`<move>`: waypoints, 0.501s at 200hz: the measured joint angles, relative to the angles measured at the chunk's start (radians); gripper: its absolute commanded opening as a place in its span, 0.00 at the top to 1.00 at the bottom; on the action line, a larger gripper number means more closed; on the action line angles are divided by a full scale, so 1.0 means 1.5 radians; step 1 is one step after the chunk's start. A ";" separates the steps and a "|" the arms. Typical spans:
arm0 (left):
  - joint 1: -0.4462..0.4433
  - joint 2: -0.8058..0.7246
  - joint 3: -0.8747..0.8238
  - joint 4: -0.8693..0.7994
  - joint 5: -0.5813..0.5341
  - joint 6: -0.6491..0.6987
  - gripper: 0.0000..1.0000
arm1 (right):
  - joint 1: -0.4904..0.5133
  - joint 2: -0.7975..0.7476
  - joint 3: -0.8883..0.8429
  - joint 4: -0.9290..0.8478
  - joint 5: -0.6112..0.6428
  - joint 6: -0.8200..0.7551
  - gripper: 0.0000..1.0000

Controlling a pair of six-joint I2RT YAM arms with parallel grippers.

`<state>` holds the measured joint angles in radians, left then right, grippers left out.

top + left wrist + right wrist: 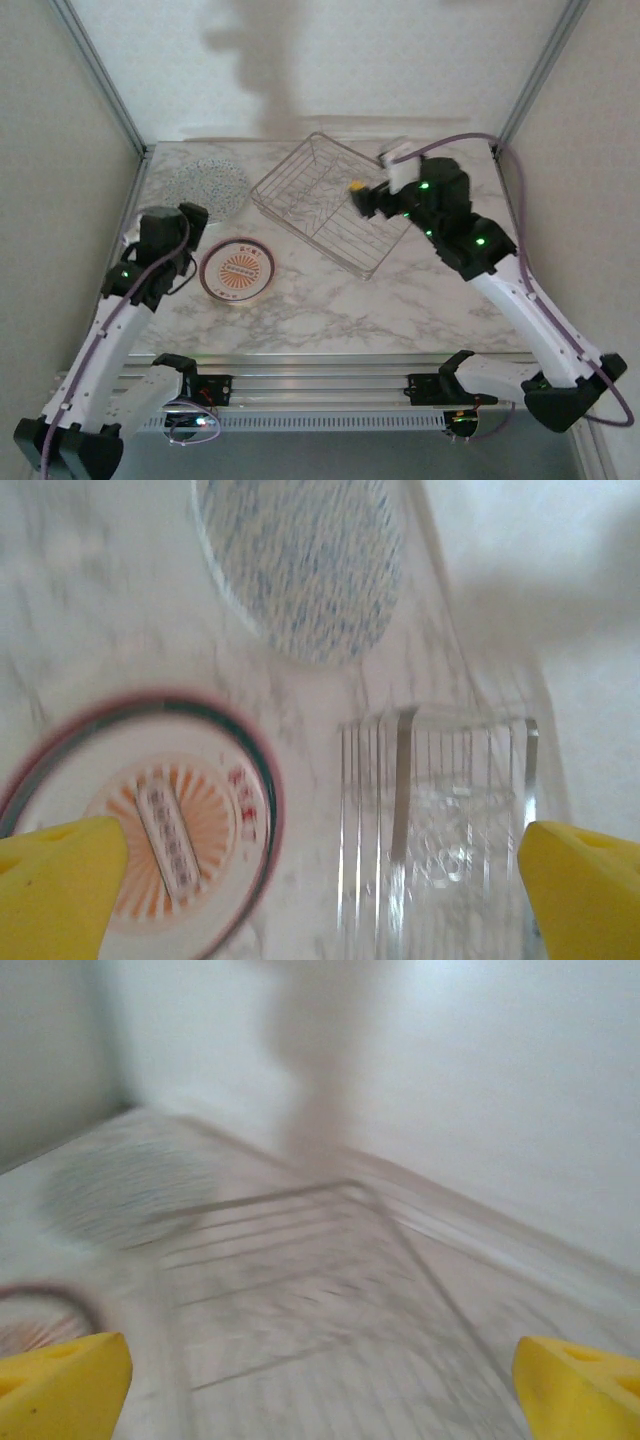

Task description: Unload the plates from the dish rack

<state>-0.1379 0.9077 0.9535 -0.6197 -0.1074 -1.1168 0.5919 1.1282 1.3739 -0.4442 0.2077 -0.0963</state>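
Note:
The silver wire dish rack sits at an angle at the back middle of the table, and I see no plate in it. A large speckled plate lies flat to its left. The small white plate with the orange sunburst lies nearer the front. My left gripper hovers between these two plates. In the left wrist view it is open, above the sunburst plate and the rack. My right gripper hangs open over the rack's right part, nothing between its fingers, with the blurred rack below.
The marble table is enclosed by white walls with metal posts at the back corners. A purple cable loops over the right arm. The speckled plate lies just beyond the left gripper.

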 measured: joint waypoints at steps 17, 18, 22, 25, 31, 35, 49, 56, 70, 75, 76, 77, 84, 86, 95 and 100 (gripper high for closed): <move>0.036 0.027 0.019 0.021 -0.025 0.088 0.00 | -0.105 -0.026 -0.027 -0.038 0.093 0.090 0.01; 0.038 0.029 0.019 0.022 -0.028 0.093 0.00 | -0.109 -0.027 -0.030 -0.039 0.096 0.093 0.01; 0.043 0.031 0.019 0.024 -0.037 0.109 0.01 | -0.135 -0.034 -0.046 -0.047 0.119 0.116 0.01; 0.046 0.033 0.018 0.027 -0.047 0.122 0.00 | -0.148 -0.039 -0.057 -0.054 0.128 0.131 0.01; 0.049 0.034 0.013 0.034 -0.068 0.141 0.00 | -0.173 -0.050 -0.091 -0.064 0.157 0.157 0.01; 0.050 0.034 0.007 0.043 -0.088 0.152 0.00 | -0.184 -0.058 -0.114 -0.066 0.174 0.168 0.01; 0.051 0.026 -0.026 0.074 -0.160 0.176 0.00 | -0.200 -0.087 -0.214 -0.068 0.220 0.203 0.01; 0.051 0.019 -0.055 0.103 -0.200 0.194 0.00 | -0.200 -0.104 -0.272 -0.055 0.240 0.217 0.01; 0.051 0.002 -0.131 0.170 -0.258 0.255 0.00 | -0.200 -0.147 -0.397 0.011 0.263 0.211 0.01; 0.051 -0.004 -0.166 0.202 -0.275 0.283 0.00 | -0.200 -0.163 -0.446 0.046 0.266 0.201 0.01; 0.051 -0.005 -0.171 0.206 -0.277 0.287 0.00 | -0.201 -0.167 -0.460 0.059 0.266 0.198 0.01; 0.051 -0.005 -0.175 0.210 -0.279 0.290 0.00 | -0.201 -0.170 -0.467 0.067 0.266 0.196 0.01; 0.051 -0.012 -0.220 0.249 -0.298 0.327 0.00 | -0.203 -0.190 -0.546 0.143 0.262 0.175 0.01; 0.051 -0.013 -0.234 0.261 -0.302 0.335 0.00 | -0.203 -0.195 -0.568 0.164 0.259 0.172 0.01; 0.051 -0.017 -0.285 0.308 -0.319 0.386 0.00 | -0.209 -0.201 -0.658 0.263 0.242 0.148 0.01; 0.051 -0.019 -0.312 0.335 -0.325 0.408 0.00 | -0.213 -0.196 -0.696 0.301 0.228 0.140 0.01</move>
<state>-0.0612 0.8795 0.4862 -0.1177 -0.5953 -0.5045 0.2718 0.8349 0.3298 0.0067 0.5503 0.1139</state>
